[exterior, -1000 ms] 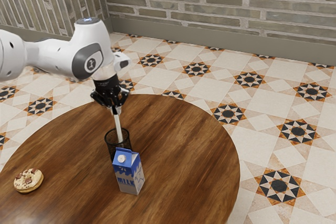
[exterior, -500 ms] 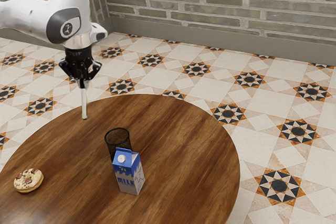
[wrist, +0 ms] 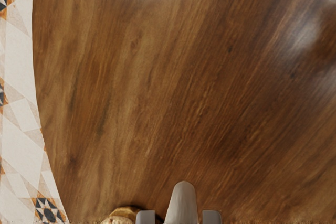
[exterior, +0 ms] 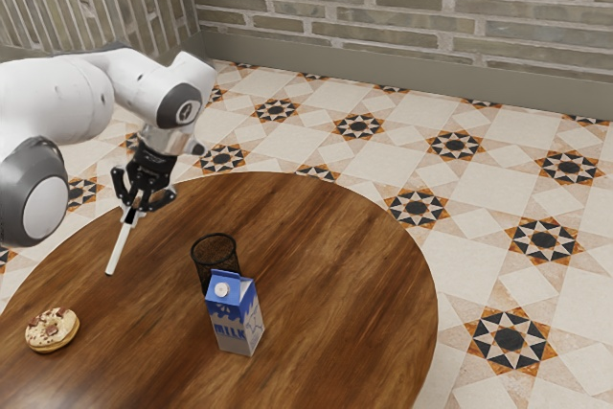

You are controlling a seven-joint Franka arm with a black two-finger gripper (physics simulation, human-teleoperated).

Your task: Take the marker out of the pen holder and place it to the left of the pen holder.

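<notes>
One white marker (exterior: 117, 254) slants down over the table (exterior: 316, 237), clamped in my claw (exterior: 128, 215), towards the exterior view's left of the pen holder (exterior: 215, 252); a milk carton (exterior: 234, 318) stands near that holder.

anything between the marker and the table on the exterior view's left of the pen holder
Nothing visible: the marker, in the tool, slants down toward bare table. The donut sits off to the side, nearer the exterior camera.
</notes>
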